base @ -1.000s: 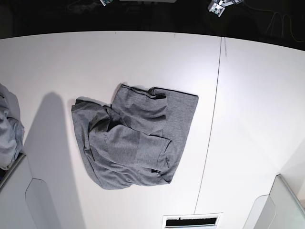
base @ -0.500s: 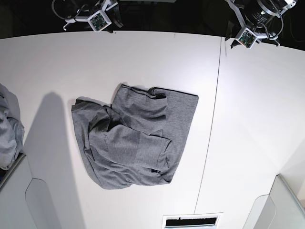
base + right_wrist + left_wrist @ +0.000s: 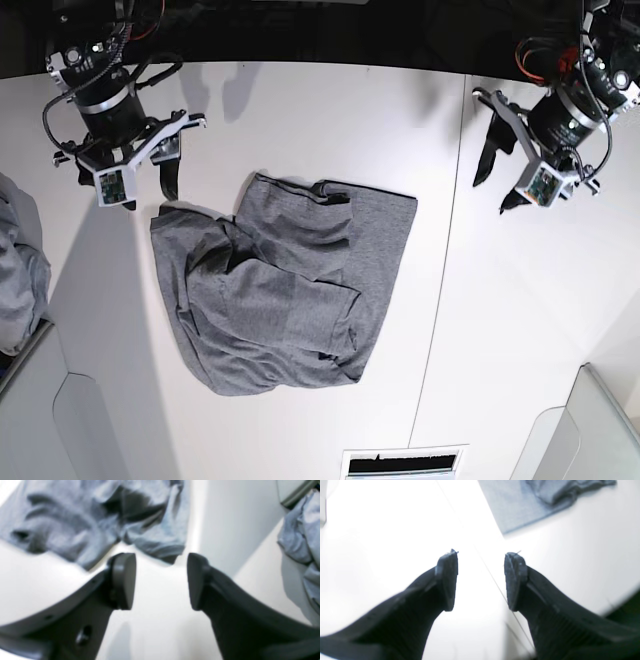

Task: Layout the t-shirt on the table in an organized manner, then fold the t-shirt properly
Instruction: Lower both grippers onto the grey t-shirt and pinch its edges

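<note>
Arms reach in from the far edge of the bench (image 3: 300, 120), one on each side of the t-shirt (image 3: 275, 290). The left pincer (image 3: 495, 170) hangs over bare white surface, well apart from the shirt's straight hem edge and just past the thin dark seam (image 3: 445, 260); its fingers stand spread, nothing between them. From its wrist camera that left pincer (image 3: 480, 580) shows two dark ribbed fingertips (image 3: 448, 580) wide apart, the seam (image 3: 495, 580) running up between them and the shirt (image 3: 520, 505) lying ahead, apart from the tips.

Over to the right pincer (image 3: 140, 185): it hangs close to the shirt's far corner, tips pointing down at the bench, spread and holding nothing. Its wrist view has the right pincer (image 3: 161, 580) just short of the crumpled cloth (image 3: 100, 517), though whether the tips touch the bench I cannot tell.

White and smooth, the bench fills the scene, with darkness beyond its far edge. A paler bundle of cloth (image 3: 18, 270) sits at the edge of view beyond the right arm, and pale grey bins (image 3: 60, 420) sit at the near corners.

Rumpled and half folded over itself, the shirt lies mid-bench, its long axis slanting from the far edge towards the near one, dark neckline trim (image 3: 335, 200) at the far end.
</note>
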